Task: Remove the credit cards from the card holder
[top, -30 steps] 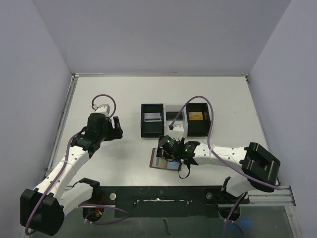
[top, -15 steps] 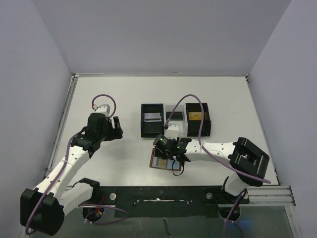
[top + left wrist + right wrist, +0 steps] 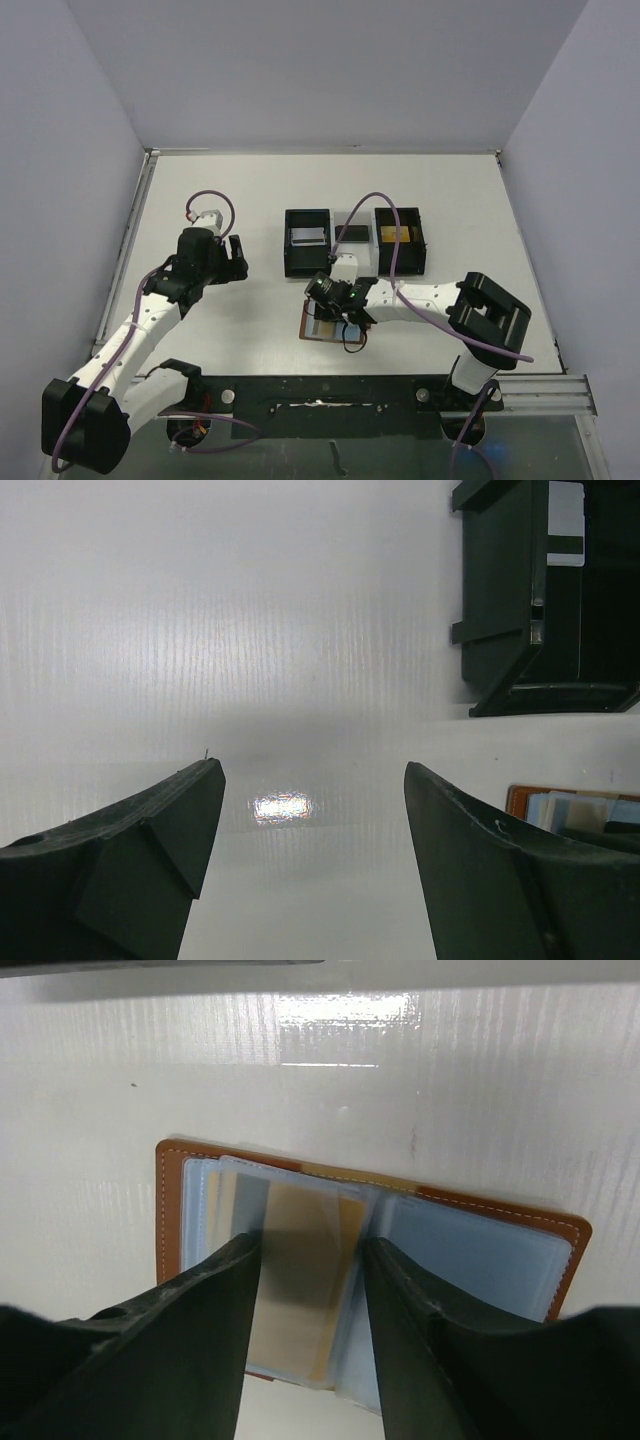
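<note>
Right wrist alone shows right end effector half-open astride tan card; grip unclear.

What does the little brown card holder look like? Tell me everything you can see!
The card holder lies open and flat on the white table. Its edge looks like brown leather with pale stitching; inside are clear blue-grey pockets, one holding a tan card. The right end effector hangs over it, open, fingers either side of that card.
</note>
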Robot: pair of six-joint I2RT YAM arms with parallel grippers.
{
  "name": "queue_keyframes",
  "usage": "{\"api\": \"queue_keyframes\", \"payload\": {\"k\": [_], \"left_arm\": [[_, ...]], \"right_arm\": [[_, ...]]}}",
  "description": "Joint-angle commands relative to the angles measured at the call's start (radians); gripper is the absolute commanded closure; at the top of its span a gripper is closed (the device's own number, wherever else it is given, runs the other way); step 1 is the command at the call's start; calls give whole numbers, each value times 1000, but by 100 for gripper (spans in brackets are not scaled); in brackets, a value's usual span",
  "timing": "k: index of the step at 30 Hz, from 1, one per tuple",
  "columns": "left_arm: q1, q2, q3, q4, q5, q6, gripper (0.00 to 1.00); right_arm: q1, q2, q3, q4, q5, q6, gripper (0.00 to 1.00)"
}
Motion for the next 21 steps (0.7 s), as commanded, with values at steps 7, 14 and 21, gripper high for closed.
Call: {"api": "queue_keyframes", "payload": {"k": [7, 14, 21], "left_arm": [[6, -3, 37, 40, 3, 12, 27], [5, -2, 30, 62, 90, 9, 27], [3, -8, -38, 177, 418, -129, 31]], "right_arm": [[-40, -38, -60, 94, -54, 9, 77], [-89, -60, -143, 208, -149, -12, 98], [-161, -98, -261, 356, -271, -4, 100]]}}
